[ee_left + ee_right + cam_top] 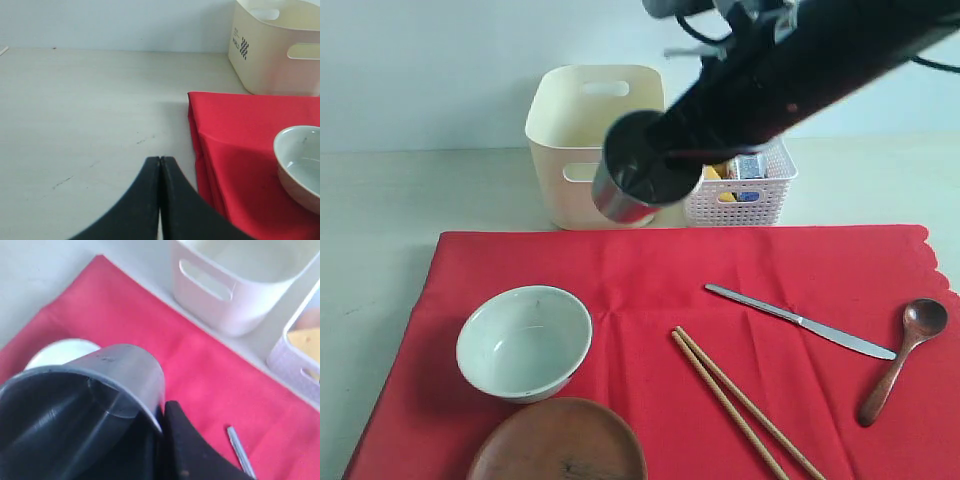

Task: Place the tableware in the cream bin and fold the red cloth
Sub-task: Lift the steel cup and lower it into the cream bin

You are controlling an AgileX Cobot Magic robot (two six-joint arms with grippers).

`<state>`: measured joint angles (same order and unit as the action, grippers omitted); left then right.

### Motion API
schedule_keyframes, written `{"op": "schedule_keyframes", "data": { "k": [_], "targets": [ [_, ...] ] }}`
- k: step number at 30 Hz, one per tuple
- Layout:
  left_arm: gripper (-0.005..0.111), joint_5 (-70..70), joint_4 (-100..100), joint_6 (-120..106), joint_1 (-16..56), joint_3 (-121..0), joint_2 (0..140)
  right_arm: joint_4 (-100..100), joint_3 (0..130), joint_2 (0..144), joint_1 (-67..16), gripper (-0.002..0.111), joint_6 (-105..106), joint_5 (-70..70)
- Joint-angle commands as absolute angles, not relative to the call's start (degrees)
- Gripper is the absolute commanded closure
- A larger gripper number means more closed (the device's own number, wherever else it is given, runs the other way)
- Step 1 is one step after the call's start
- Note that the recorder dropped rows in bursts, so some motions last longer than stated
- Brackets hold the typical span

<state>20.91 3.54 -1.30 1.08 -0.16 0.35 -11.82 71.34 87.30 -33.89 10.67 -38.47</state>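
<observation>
- The right end effector (161,430) pinches the rim of the cup (630,185) and holds it in the air.
- The cup hangs near the bin (560,150), just in front of it, and I think it is not over the opening yet.
- To do this well, the cup should go higher than the bin's rim, then over the middle.
- It should go down low inside before the end effector lets go, so it does not bang or bounce out.
- It should stay away from the white basket (760,195) beside the bin.
- The cup is round, shiny grey steel, dark inside and empty. It is tipped on its side.
- The left end effector (160,190) is closed tight and holds nothing. It is over the counter (75,110), next to the cloth (240,130).
</observation>
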Motion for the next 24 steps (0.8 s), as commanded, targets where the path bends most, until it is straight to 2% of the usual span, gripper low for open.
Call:
{"op": "schedule_keyframes", "data": {
  "k": [1, 10, 24],
  "targets": [
    [0.107, 20.19, 3.51, -1.24, 1.38, 0.00, 0.00, -11.65, 82.20, 93.55, -31.43, 0.108, 9.48, -39.80],
    [0.107, 20.19, 3.51, -1.24, 1.38, 0.00, 0.00, -13.54, 101.99, 110.71, -26.48, 0.108, 7.21, -41.74],
    [0.107, 20.19, 3.51, -1.24, 1.38, 0.00, 0.00, -8.34, 125.25, 133.06, -25.15, 0.108, 7.21, -42.41]
  ]
}}
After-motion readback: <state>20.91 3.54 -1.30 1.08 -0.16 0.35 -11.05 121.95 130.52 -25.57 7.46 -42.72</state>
